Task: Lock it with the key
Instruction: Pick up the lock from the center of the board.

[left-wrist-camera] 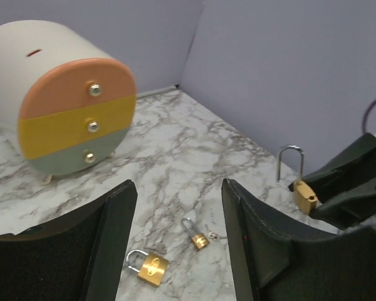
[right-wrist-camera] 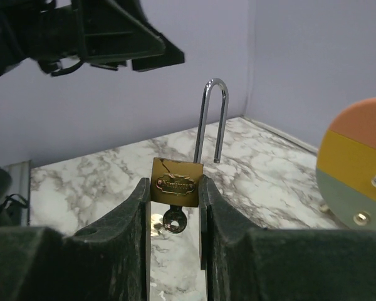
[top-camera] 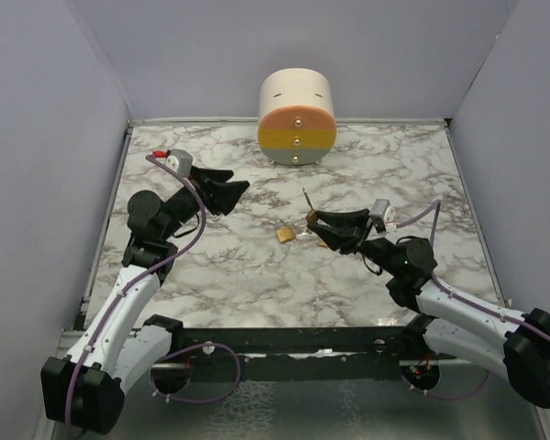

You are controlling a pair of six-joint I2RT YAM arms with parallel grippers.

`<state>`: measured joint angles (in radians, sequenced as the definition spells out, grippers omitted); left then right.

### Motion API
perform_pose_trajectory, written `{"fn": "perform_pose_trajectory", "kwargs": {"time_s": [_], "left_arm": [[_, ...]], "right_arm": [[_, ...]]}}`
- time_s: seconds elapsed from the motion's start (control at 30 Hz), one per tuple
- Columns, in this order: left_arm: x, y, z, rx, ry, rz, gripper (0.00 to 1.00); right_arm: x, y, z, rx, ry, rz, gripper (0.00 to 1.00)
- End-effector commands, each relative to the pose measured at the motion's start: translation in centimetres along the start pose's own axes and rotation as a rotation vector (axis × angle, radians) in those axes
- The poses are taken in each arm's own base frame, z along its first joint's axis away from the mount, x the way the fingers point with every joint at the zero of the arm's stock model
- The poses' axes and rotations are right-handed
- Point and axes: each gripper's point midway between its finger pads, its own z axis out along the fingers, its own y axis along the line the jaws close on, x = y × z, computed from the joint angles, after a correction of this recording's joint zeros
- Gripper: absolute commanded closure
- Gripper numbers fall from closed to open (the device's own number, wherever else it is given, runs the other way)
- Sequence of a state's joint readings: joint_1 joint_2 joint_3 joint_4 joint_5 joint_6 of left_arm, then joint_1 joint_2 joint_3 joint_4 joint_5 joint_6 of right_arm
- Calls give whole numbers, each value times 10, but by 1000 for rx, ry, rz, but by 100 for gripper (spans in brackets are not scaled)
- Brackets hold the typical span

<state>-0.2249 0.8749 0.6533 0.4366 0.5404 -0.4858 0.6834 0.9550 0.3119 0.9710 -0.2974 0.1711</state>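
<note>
The long-shackled padlock (right-wrist-camera: 173, 183) has a yellow brass body with a dull sheen, a mirror-bright steel shackle (right-wrist-camera: 212, 119) and a silvery metal key (right-wrist-camera: 172, 221). The fingers (right-wrist-camera: 122, 232) of the right gripper (right-wrist-camera: 173, 188) look like matt black plastic. The tabletop (top-camera: 229, 266) is smooth, marble-patterned and faintly glossy. The drawer unit (left-wrist-camera: 69, 106) is matt, with shiny metal knobs (left-wrist-camera: 94, 89).

The left end effector (top-camera: 235, 189) and the right end effector (top-camera: 317, 229) are each formed of two matte black, wedge-shaped fingers (left-wrist-camera: 282, 241). Just behind each, a small grey camera box (top-camera: 178, 161) is mounted, tipped with a red plug (top-camera: 162, 154) on the left one. Purple cables (top-camera: 203, 220) are run back from these boxes along white link shells (top-camera: 126, 304) joined by black joint housings (top-camera: 147, 213).
</note>
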Motion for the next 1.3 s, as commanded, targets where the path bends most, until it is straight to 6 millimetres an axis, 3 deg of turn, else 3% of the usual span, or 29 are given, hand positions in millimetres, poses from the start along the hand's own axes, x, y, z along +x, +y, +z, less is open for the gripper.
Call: {"fn": "perform_pose_trajectory", "kwargs": {"time_s": [0.0, 0.17, 0.47, 0.57, 0.73, 0.9, 1.0, 1.13, 1.27], "left_arm": [[-18, -73, 6, 261, -3, 52, 41], [-15, -126, 9, 432, 3, 124, 41], [5, -145, -2, 574, 38, 232, 37], [11, -144, -3, 574, 36, 261, 36], [25, -157, -1, 618, 29, 256, 59], [47, -160, 11, 612, 76, 232, 71], [52, -160, 13, 607, 89, 222, 67], [45, -158, 14, 582, 61, 237, 51], [38, -159, 15, 573, 38, 233, 46]], "right_arm": [[-27, 41, -7, -268, -91, -30, 99], [-34, 48, -16, -402, -88, 17, 99], [-44, 55, -30, -578, -91, 84, 99], [-49, 59, -33, -606, -111, 104, 99], [-55, 62, -34, -615, -115, 122, 99], [-65, 65, -38, -597, -139, 81, 99], [-68, 64, -38, -580, -133, 49, 99], [-70, 64, -39, -565, -130, 18, 99], [-70, 65, -40, -571, -123, 20, 99]]}}
